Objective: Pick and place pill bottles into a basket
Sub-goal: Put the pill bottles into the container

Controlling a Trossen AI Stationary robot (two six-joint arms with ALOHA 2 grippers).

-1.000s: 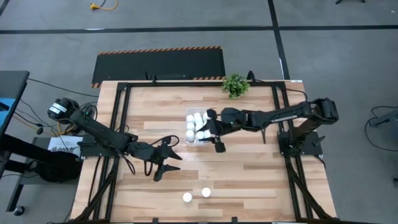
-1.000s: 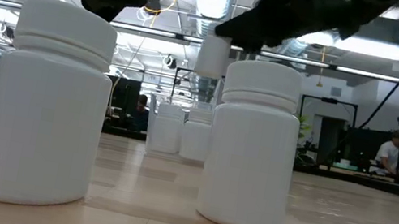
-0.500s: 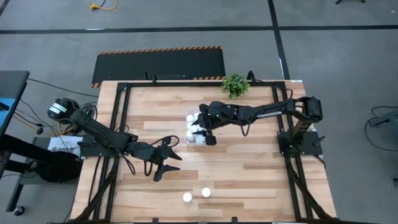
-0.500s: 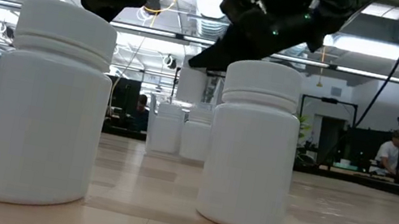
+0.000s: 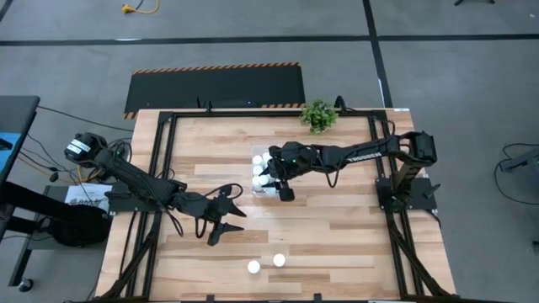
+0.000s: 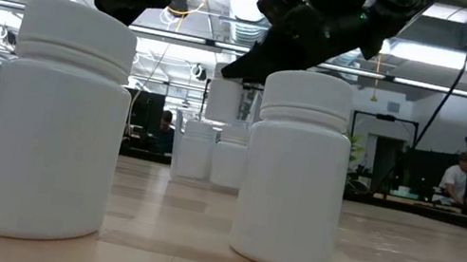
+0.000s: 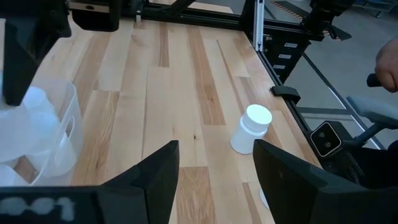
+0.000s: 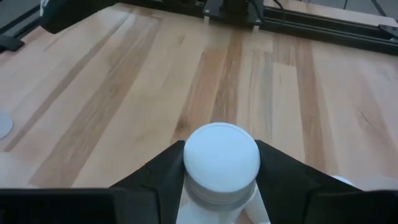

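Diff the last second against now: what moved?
The right gripper, shut on a pill bottle, moved down and slightly left over the basket; bottle not released. The left gripper and the two loose bottles near the front edge stayed put.

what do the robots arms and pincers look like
Both arms are dark, nearly black, jointed and slim. The left arm trails loose black cables near its base, which bears a white label. Each ends in a two-finger pincer: left pincer, right pincer, with broad, flat, matte black fingers.
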